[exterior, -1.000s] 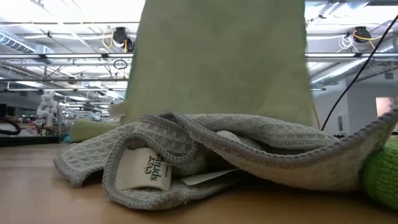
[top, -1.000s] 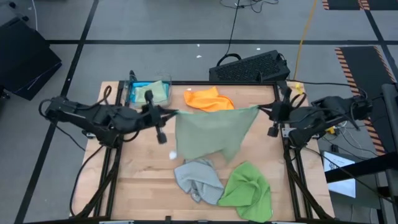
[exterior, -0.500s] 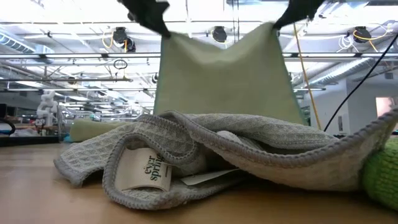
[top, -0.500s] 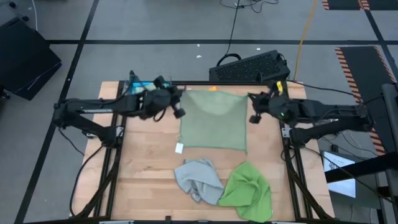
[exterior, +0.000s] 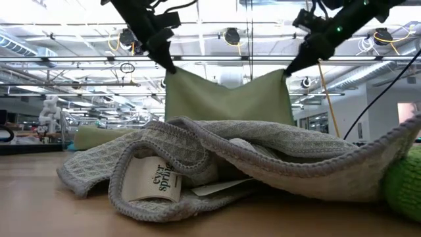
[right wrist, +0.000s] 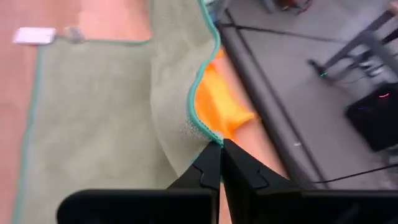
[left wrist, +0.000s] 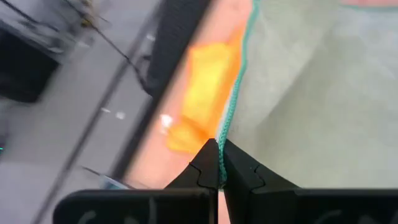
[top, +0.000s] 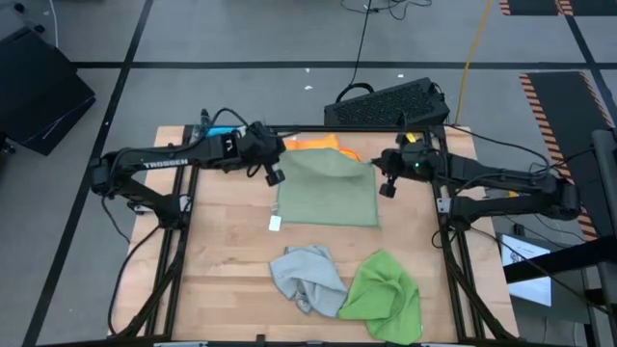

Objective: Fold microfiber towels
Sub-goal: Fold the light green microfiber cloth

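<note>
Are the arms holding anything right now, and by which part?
Yes: the sage green towel. The left tool and right tool each pinch one far corner by its edge.

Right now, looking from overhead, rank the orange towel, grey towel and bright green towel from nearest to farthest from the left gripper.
1. Orange towel: beside the left gripper, at the far edge.
2. Grey towel: near edge, middle.
3. Bright green towel: near edge, right.

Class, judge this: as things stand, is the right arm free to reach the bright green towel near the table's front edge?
Probably not yet. The right gripper is shut on the sage green towel, shared with the left gripper. The bright green towel itself lies uncovered.
</note>
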Robot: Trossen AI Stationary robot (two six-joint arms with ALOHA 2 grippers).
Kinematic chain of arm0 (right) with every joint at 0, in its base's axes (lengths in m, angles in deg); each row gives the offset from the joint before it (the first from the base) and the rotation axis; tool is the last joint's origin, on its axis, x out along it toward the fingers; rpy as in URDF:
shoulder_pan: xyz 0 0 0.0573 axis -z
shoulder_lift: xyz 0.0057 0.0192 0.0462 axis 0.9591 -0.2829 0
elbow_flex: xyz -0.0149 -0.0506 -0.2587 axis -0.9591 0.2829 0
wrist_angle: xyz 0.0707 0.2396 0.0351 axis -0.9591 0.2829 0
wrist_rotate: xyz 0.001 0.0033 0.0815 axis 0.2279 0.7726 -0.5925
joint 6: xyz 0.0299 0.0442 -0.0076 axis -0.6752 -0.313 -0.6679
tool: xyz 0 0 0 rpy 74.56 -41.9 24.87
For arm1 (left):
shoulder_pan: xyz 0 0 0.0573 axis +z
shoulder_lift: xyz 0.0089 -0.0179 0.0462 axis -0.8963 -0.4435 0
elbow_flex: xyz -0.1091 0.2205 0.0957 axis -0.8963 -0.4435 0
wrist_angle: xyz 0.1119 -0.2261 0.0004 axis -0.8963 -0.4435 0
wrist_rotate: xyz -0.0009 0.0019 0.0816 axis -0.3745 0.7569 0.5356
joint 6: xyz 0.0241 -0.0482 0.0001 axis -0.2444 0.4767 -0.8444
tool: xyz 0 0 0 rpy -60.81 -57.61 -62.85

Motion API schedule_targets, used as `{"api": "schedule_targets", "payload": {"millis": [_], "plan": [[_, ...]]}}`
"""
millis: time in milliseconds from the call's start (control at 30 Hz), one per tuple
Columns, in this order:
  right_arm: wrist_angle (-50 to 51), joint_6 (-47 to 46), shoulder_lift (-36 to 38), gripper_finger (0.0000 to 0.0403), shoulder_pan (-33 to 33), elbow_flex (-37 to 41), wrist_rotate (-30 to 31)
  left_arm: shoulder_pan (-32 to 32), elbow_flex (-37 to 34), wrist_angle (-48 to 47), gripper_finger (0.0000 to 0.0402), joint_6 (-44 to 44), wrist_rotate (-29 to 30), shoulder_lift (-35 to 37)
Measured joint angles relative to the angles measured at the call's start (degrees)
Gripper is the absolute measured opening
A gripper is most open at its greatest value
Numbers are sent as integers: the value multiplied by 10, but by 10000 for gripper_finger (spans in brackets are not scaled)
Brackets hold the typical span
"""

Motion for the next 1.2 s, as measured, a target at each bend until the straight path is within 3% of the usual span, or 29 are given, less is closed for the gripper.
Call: {"api": "schedule_targets", "payload": {"millis": [267,567,933,1200], "plan": [[0,-52,0,2,0,41,-77,-48,-10,-21,10,33,-32,0],[-3,-120,0,2,-1,89,-179,-88,-91,25,10,63,-31,0],[-34,-161,0,2,-1,149,-223,-118,-192,168,10,94,-32,0],[-23,-169,0,2,-1,149,-223,-122,-229,202,10,121,-47,0]]}}
